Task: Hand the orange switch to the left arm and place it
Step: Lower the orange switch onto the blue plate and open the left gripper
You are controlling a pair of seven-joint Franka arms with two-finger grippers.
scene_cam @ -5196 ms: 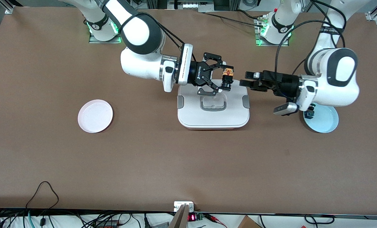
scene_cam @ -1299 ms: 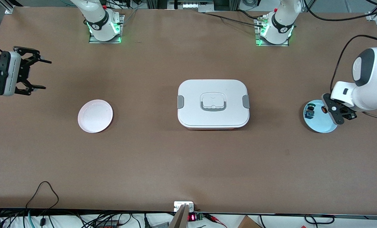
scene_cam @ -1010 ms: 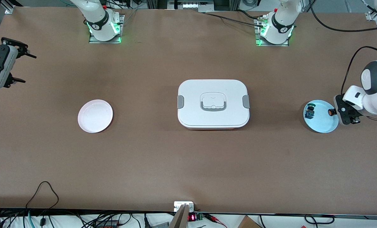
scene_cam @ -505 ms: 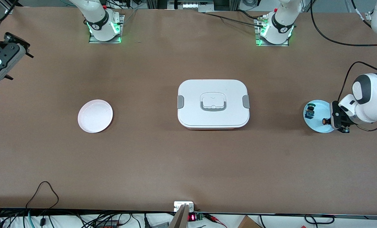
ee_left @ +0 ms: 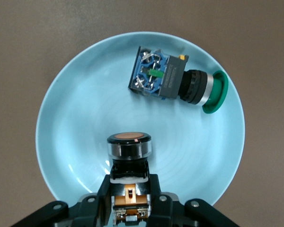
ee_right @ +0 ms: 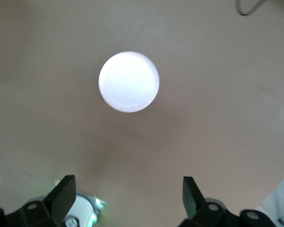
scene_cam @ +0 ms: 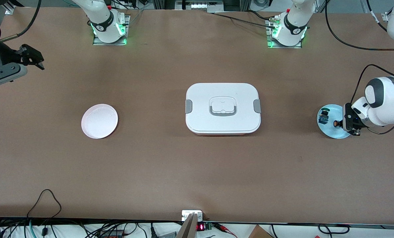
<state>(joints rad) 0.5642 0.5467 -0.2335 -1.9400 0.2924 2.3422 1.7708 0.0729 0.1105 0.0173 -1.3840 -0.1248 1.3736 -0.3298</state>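
Note:
The orange switch (scene_cam: 335, 123) is clamped in my left gripper (scene_cam: 341, 123), low over the light blue plate (scene_cam: 329, 131) at the left arm's end of the table. In the left wrist view the fingers grip the switch's black body (ee_left: 129, 152), orange cap pointing away from the gripper (ee_left: 130, 183). I cannot tell if it touches the plate (ee_left: 75, 127). My right gripper (scene_cam: 37, 61) is open and empty, up in the air at the right arm's end of the table (ee_right: 130, 198). The white box (scene_cam: 203, 99) stands shut mid-table.
A green-capped, blue-bodied switch (scene_cam: 323, 116) lies on its side on the blue plate, beside the orange one (ee_left: 173, 82). An empty pale pink plate (scene_cam: 99, 121) sits toward the right arm's end, below the right gripper (ee_right: 128, 81). Cables run along the table's near edge.
Five seconds ago both grippers met over the box, the right one gripping the switch. Since then the arms have drawn apart. Over the last second the left gripper carried the switch lower over the blue plate.

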